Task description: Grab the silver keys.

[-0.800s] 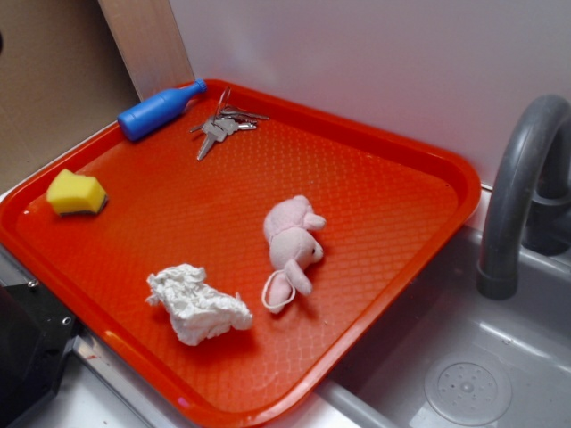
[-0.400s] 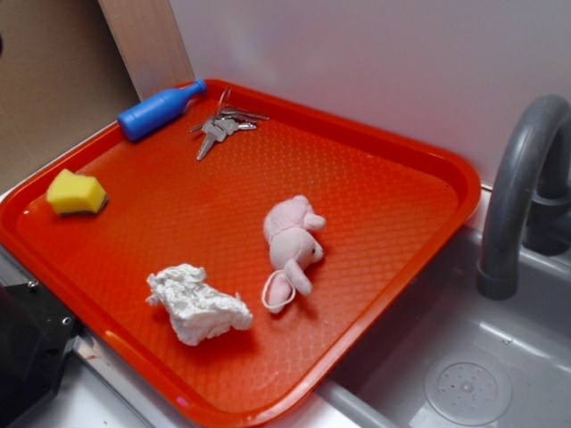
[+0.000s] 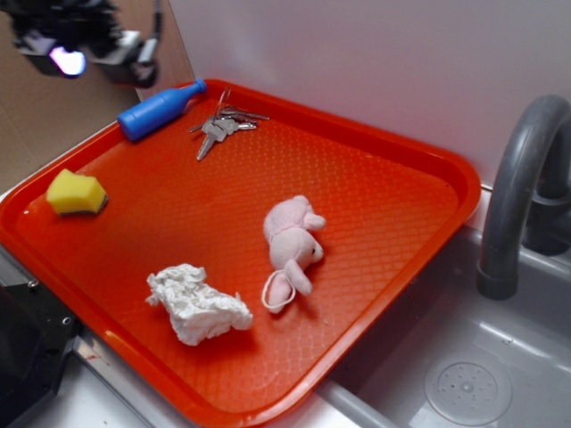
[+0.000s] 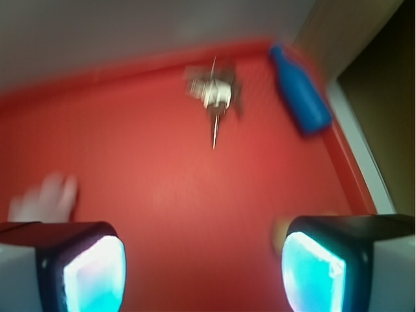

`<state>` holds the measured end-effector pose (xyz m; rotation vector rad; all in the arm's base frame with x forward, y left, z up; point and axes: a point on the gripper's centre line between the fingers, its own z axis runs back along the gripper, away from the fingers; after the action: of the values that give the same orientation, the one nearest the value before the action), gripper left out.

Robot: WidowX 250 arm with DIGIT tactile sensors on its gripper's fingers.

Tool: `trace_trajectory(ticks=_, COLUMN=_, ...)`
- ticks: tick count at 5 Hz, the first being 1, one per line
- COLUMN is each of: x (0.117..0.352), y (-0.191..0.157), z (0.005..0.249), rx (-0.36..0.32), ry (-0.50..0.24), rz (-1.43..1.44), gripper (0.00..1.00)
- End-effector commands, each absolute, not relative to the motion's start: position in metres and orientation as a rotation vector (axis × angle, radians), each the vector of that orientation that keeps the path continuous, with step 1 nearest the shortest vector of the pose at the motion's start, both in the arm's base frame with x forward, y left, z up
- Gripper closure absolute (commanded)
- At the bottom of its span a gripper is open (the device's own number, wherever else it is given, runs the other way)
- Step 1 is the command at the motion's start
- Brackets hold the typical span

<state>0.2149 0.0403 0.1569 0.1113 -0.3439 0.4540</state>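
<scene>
The silver keys [image 3: 223, 125] [image 4: 214, 94] lie flat in the far corner of the red tray [image 3: 375, 192], just beside the neck of the blue bottle [image 3: 159, 111] [image 4: 299, 91] and close under the tray's rim. The gripper [image 3: 85, 45] [image 4: 201, 260] hangs high above the tray's left side, well apart from the keys, jaws spread wide and empty. Risks noted: a descent off line would likely strike the bottle or the rim; thin keys lying flat on the textured floor may slip from closing fingers. The wrist view is blurred, so alignment cannot be confirmed.
</scene>
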Motion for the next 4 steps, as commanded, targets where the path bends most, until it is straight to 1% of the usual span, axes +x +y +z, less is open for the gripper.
trace_trajectory(ticks=1, x=0.313, y=0.080, z=0.114, rx=0.163, ry=-0.523, rz=0.601, gripper=0.00)
trace_trajectory(ticks=2, x=0.358, y=0.097, z=0.100, rx=0.189, ry=-0.496, rz=0.578, gripper=0.00)
trace_trajectory(ticks=3, x=0.376, y=0.111, z=0.075, rx=0.205, ry=-0.429, rz=0.505, gripper=0.00)
trace_trajectory(ticks=4, x=0.360, y=0.115, z=0.070, rx=0.271, ry=-0.346, rz=0.419, gripper=0.00)
